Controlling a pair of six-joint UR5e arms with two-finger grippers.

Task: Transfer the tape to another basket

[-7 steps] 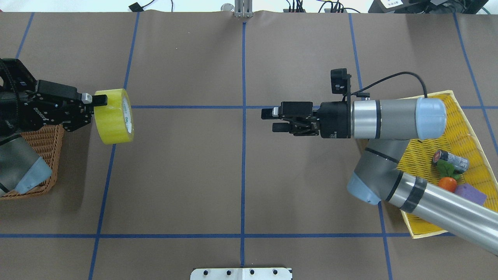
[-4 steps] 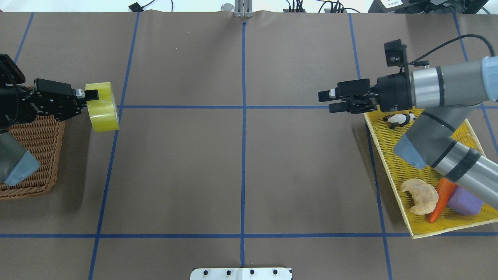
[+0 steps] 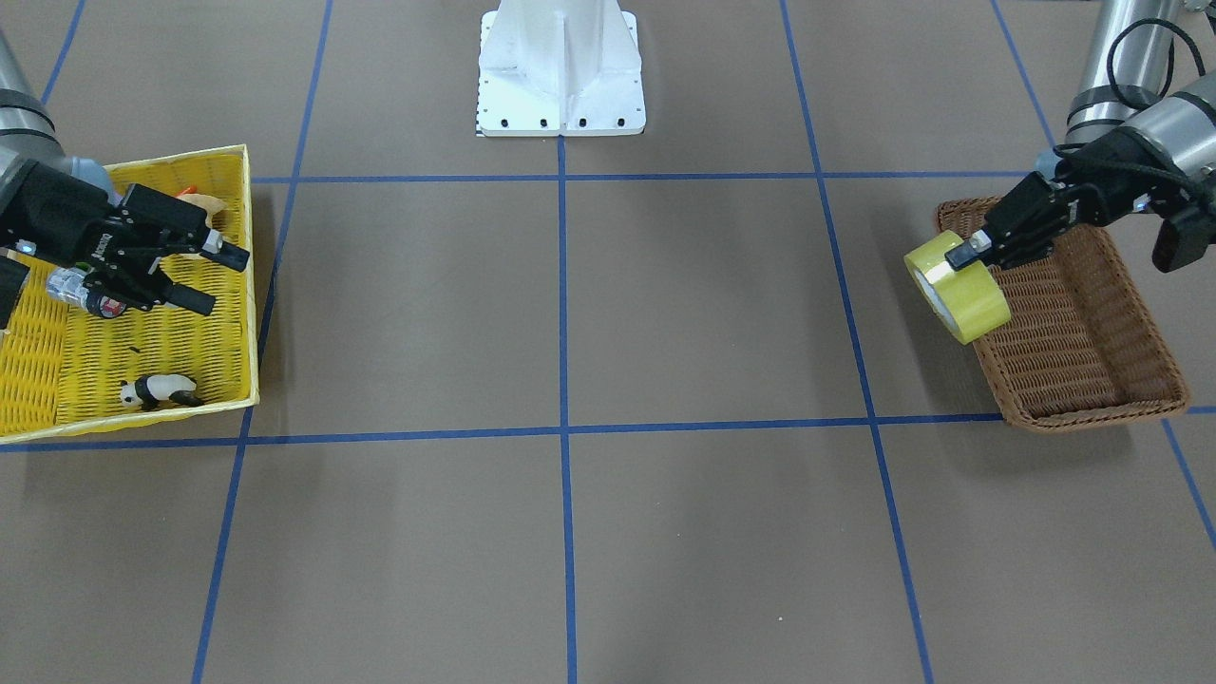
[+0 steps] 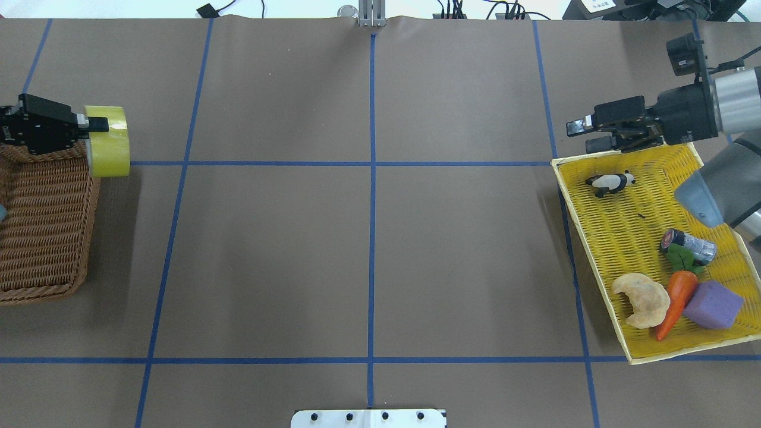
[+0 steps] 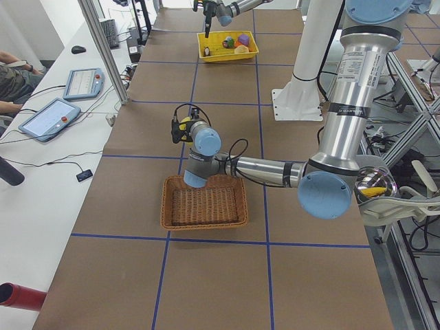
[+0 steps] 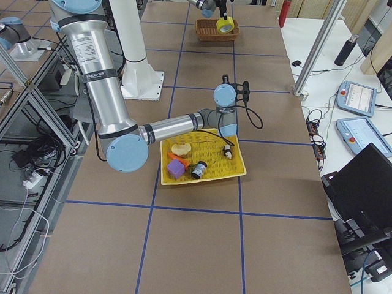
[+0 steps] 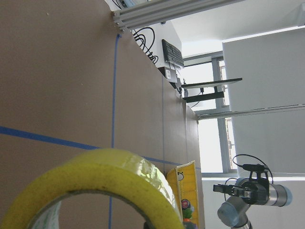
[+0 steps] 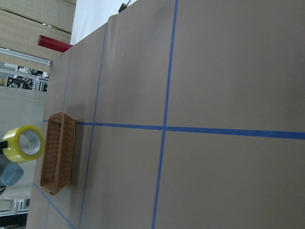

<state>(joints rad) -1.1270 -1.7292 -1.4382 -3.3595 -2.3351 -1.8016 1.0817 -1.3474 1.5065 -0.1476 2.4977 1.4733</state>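
One panda toy (image 4: 609, 183) lies in yellow tray (image 4: 600, 238), tape (image 4: 110, 148) hangs at basket (image 4: 90, 232) rim

open tabletop (image 4: 368, 255) stretched between the basket (image 4: 41, 238) and the yellow tray (image 4: 618, 226), the basket's inside lay free except at its far corner, where the left gripper (image 4: 95, 126) held the tape (image 4: 110, 145), and the tray's near end was crowded with a can (image 4: 689, 245), carrot (image 4: 675, 300), purple block (image 4: 713, 305) and pastry (image 4: 641, 299).

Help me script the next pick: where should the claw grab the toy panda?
Probably across its white midbody, from straight above: the toy panda sits apart from the yellow tray's other items, long and narrow, flanks clear.
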